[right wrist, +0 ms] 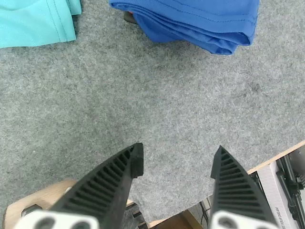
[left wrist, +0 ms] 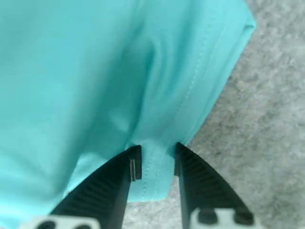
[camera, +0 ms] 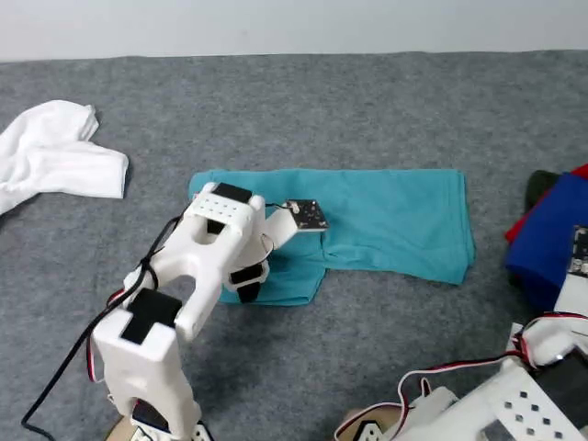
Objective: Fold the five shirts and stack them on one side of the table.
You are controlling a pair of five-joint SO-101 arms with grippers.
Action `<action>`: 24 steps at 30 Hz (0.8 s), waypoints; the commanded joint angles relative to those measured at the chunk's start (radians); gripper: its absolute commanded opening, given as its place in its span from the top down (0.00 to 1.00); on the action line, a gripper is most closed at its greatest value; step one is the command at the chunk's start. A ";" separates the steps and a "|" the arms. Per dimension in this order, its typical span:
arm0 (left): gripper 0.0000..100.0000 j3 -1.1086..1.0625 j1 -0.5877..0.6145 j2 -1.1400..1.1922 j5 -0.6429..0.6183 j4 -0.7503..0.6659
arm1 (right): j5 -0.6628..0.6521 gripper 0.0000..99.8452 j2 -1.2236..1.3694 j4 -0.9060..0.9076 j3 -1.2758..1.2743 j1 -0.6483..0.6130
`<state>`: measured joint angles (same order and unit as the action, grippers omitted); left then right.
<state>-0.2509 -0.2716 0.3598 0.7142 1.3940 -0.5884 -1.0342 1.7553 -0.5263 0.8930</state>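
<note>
Teal shirt (camera: 395, 220) lies partly folded at the centre of the table (camera: 303, 101). Left hand (left wrist: 157, 155) is open around its edge; right hand (right wrist: 176, 162) hangs released. Step in hand: a fold. Next, the edge likely needs carrying across.

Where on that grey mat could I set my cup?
Bare mat lies behind the teal shirt up to the wall, between it and the white shirt, and in front between the left arm and right arm. The right edge is crowded: the blue shirt stack and that arm.
</note>
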 commanded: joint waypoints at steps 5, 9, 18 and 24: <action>0.97 0.150 0.009 0.044 0.008 0.072 | -0.008 0.76 -0.008 0.041 0.006 -0.005; 1.00 0.228 0.006 0.044 0.008 0.137 | -0.008 0.76 -0.008 0.041 0.006 -0.005; 1.00 0.524 0.011 0.052 0.008 0.318 | -0.008 0.76 -0.008 0.041 0.006 -0.005; 1.00 0.601 0.008 0.057 0.005 0.270 | -0.008 0.76 -0.008 0.041 0.006 -0.005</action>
<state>0.2969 -0.2670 0.4273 0.7142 1.6962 -0.5884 -1.0342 1.7553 -0.5263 0.8930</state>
